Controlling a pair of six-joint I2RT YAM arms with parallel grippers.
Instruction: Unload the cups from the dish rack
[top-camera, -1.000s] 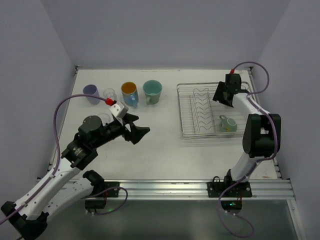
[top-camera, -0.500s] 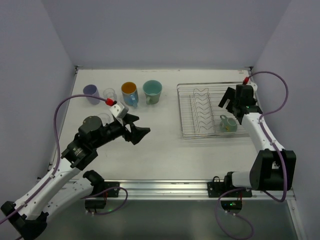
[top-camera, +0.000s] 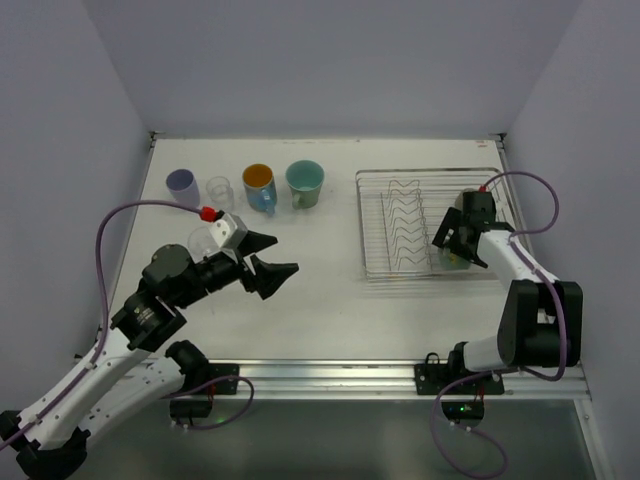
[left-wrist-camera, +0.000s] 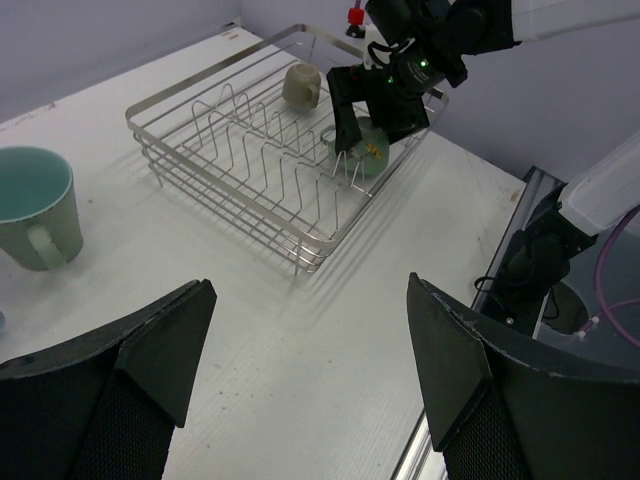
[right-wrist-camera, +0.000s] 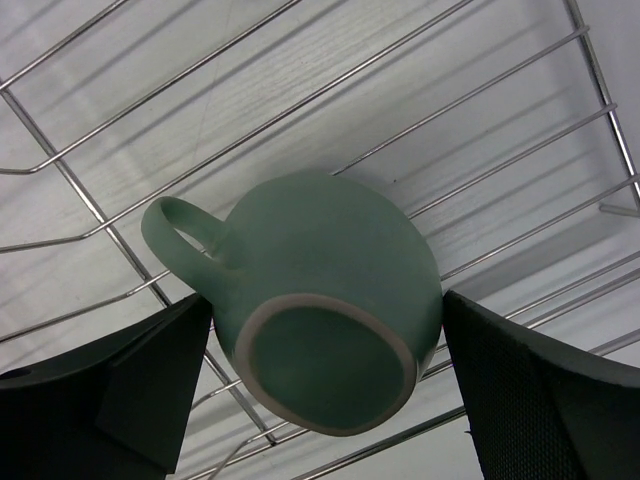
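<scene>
White table (top-camera: 330, 300), plain lavender walls (top-camera: 330, 60), aluminium rail (top-camera: 400, 378) at near edge

Far left row: lavender cup (top-camera: 182, 184); clear glass (top-camera: 219, 188); blue mug (top-camera: 259, 186), orange inside; sage mug (top-camera: 304, 183), teal inside. Right: silver wire dish rack (top-camera: 398, 225); pale green mug (right-wrist-camera: 330, 300) with yellow design; olive-brown cup (left-wrist-camera: 301, 85). White table (top-camera: 330, 290).

Bright, even light — soft shadows
</scene>
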